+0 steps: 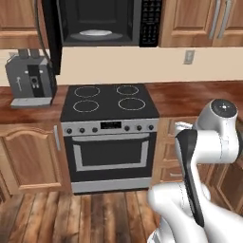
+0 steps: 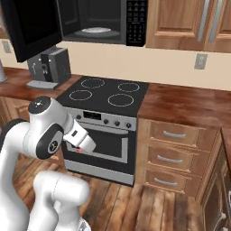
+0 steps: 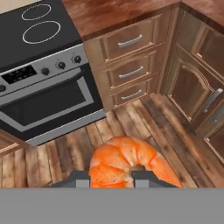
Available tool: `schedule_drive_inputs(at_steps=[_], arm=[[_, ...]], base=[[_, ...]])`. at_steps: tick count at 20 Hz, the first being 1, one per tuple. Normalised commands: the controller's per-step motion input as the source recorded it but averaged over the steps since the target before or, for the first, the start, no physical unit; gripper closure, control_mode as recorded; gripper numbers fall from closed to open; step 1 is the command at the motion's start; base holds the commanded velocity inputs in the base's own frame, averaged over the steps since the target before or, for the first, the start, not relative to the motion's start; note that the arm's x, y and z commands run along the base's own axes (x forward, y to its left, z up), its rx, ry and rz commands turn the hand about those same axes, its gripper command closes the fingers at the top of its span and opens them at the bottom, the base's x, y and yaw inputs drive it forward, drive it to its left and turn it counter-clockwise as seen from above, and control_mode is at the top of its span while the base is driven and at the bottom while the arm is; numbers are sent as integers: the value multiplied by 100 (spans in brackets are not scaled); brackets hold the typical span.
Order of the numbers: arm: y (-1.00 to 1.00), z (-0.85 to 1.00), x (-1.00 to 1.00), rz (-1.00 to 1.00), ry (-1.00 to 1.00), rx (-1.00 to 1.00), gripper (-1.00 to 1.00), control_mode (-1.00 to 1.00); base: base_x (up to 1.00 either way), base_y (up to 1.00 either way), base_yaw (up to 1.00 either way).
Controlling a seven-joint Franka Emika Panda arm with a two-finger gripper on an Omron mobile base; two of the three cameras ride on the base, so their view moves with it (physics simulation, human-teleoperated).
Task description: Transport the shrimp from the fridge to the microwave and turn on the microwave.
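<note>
- The shrimp (image 3: pixel 127 162) sat clamped between the 2 tips of the gripper (image 3: pixel 112 178), low in front of the stove, orange and curled, bulging up past the tips.
- The gripper hung above the wood floor (image 3: pixel 144 118), tilted down toward the oven door (image 3: pixel 48 107) and the drawers (image 3: pixel 129 70) beside it.
- The microwave (image 1: pixel 107 21) was well above all that, over the stove (image 1: pixel 109 102), its door (image 2: pixel 31 27) swung wide to the left and a pale turntable plate (image 1: pixel 95 33) showing inside.
- To my eye the carry was partway done: the shrimp was out of the fridge, not yet in the microwave.
- Done well, the lift would go straight up in front of the stove, staying right of the open door, then level in over the plate.
- I'd keep the squeeze steady; a curved, small morsel could slip if the hand rolled.
- The keypad (image 1: pixel 151 19) sat on the right, for after the door was shut.
</note>
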Motion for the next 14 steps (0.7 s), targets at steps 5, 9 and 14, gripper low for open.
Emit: schedule_drive_inputs(at_steps=[5,9,14], arm=[[0,0,0,0,0,0,100,100],[0,0,0,0,0,0,100,100],[0,0,0,0,0,0,100,100]], base=[[44,0,23],[44,0,21],[46,0,19]])
